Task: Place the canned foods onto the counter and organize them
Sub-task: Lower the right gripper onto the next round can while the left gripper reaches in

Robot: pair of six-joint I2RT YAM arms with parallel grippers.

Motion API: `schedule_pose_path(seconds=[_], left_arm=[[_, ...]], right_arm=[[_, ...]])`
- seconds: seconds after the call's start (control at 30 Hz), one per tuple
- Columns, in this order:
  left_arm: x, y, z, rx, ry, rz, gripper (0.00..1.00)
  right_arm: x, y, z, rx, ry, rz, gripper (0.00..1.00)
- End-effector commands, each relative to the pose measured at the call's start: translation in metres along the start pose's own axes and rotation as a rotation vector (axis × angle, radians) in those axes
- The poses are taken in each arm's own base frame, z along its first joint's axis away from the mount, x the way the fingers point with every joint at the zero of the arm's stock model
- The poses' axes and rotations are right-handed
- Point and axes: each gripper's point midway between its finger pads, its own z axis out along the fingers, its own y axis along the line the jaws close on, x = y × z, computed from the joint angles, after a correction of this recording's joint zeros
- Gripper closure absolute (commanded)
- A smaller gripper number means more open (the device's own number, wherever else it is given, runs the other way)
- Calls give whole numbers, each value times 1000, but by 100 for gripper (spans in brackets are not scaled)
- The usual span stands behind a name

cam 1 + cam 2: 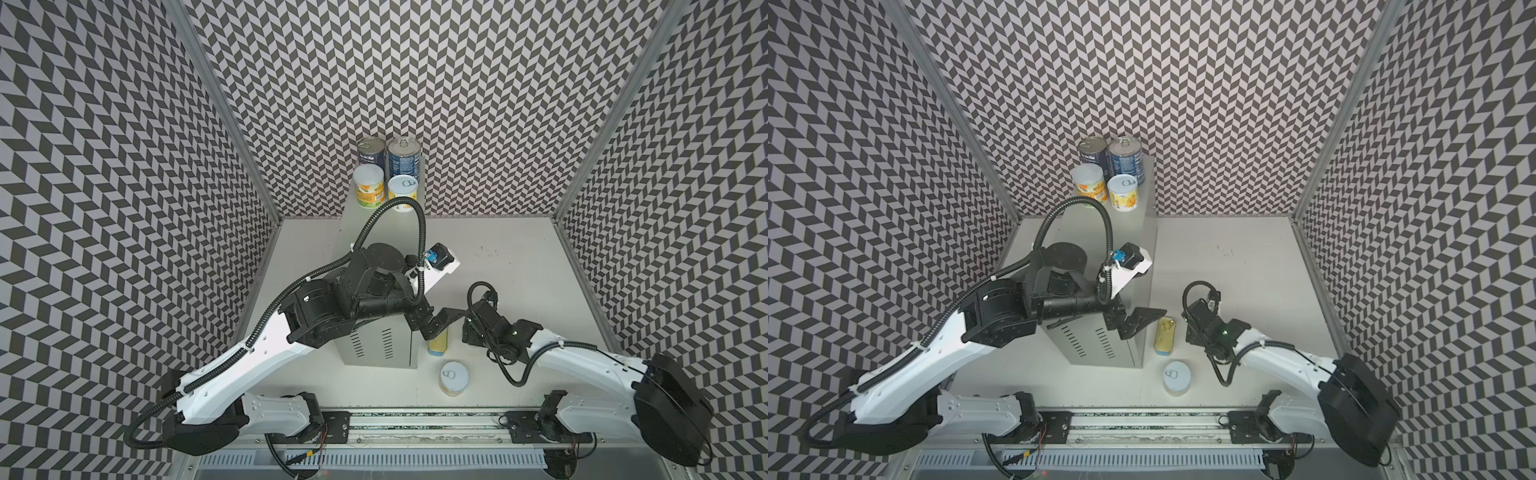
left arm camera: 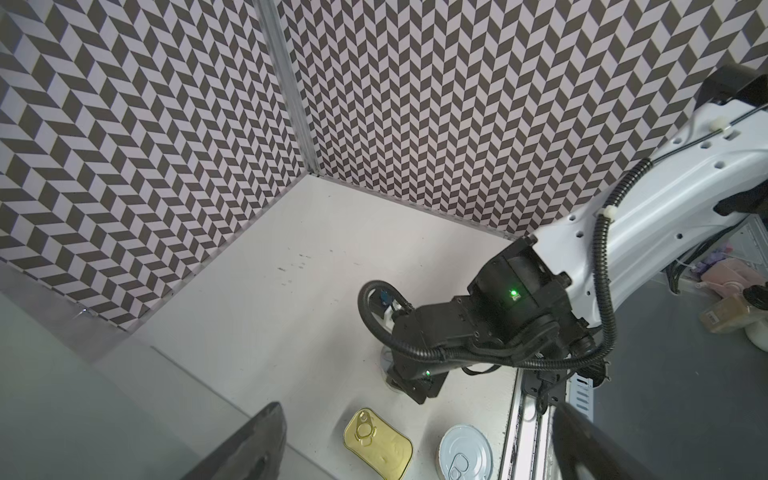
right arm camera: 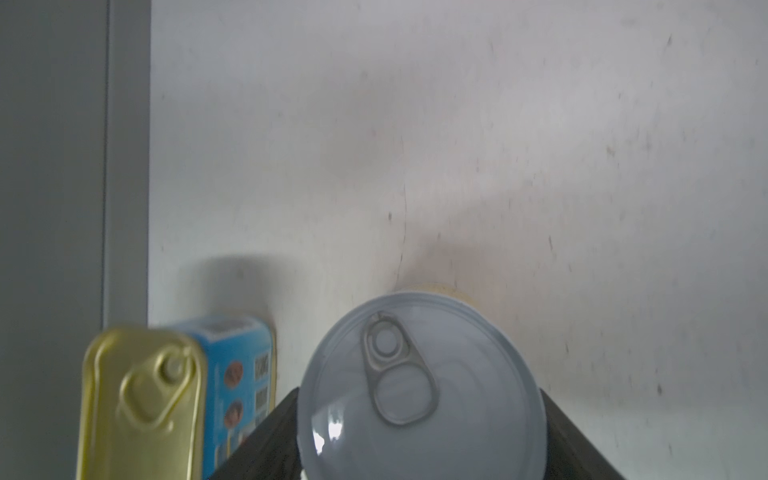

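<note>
White tabletop [image 1: 519, 291], four cans [image 1: 368, 185] atop counter [image 1: 374, 353], SPAM tin [image 1: 1165, 336] beside

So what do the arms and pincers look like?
The left arm and right arm have white shells, black joints and ribbed black cable conduit held by white ties. The left pincer and right pincer are black and angular. A green light glows on the right arm.

right wrist view: bottom edge cuts off fruit can [image 3: 419, 386] and blurred SPAM tin [image 3: 141, 407] | we cannot tell whether the jaws beside that can touch it | both top views: right arm [image 1: 494, 328] hides that can; left gripper [image 1: 442, 326] covers the SPAM tin's far end
</note>
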Motion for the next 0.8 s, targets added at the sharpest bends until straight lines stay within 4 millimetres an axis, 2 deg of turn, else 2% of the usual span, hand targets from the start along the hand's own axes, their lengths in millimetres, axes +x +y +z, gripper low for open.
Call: schedule_pose_path(seconds=[0.0,0.07,0.13,0.27,0.47,0.77], left_arm=[[-9,4,-6,1,-46,17,0],[-10,8,-5,5,-52,10,0],[-9,12,-4,2,-52,4,0],[-9,16,-2,0,-51,3,0],[-9,18,-1,-2,-52,1,0],[-12,21,-1,-22,-60,1,0]], right_arm=[[-45,23,11,-55,-108,-54,30],[-60,30,18,-62,-109,-74,28],[-68,33,27,-54,-93,-96,25],[-67,36,40,-49,-83,-112,17],[-63,33,45,-58,-102,-110,7],[-66,32,47,-63,-133,-122,10]])
